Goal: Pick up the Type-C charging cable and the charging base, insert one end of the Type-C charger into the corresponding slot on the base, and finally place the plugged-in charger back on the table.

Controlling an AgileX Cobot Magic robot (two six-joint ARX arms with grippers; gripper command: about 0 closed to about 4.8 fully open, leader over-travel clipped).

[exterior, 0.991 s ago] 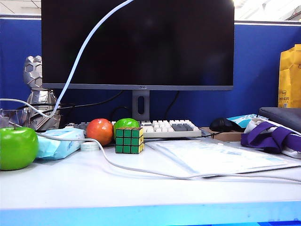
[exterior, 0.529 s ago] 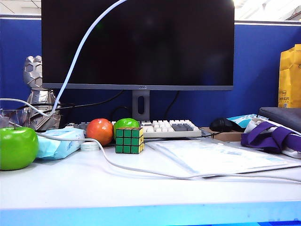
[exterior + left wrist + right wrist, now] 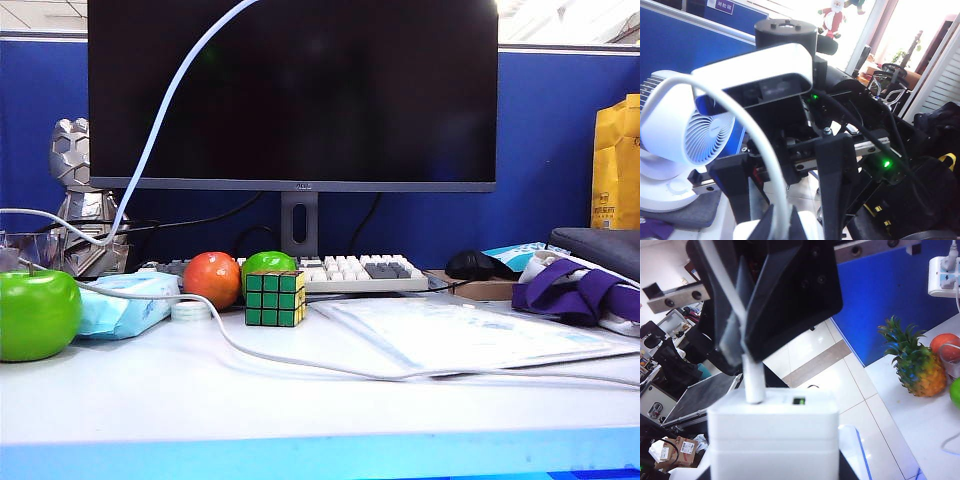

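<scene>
Both grippers are above the exterior view. The white Type-C charging cable point(image 3: 168, 105) lies across the table point(image 3: 300, 400) and rises in an arc past the monitor. My left gripper point(image 3: 781, 220) is shut on the cable point(image 3: 757, 140) just behind its plug. In the right wrist view the plug point(image 3: 754, 382) stands upright with its tip sunk into the top face of the white charging base point(image 3: 772, 435). My right gripper point(image 3: 772, 476) is shut on the base, dark fingers at both its sides. The base's prongs are hidden.
On the table stand a Rubik's cube point(image 3: 275, 297), a green apple point(image 3: 38, 313), a red apple point(image 3: 211, 279), a pale blue tissue pack point(image 3: 125, 303) and a clear plastic sleeve point(image 3: 460, 335). A monitor point(image 3: 300, 90) and keyboard point(image 3: 360, 272) stand behind.
The raised stretch of cable has swung slightly to the left at its top. Nothing on the table has moved.
</scene>
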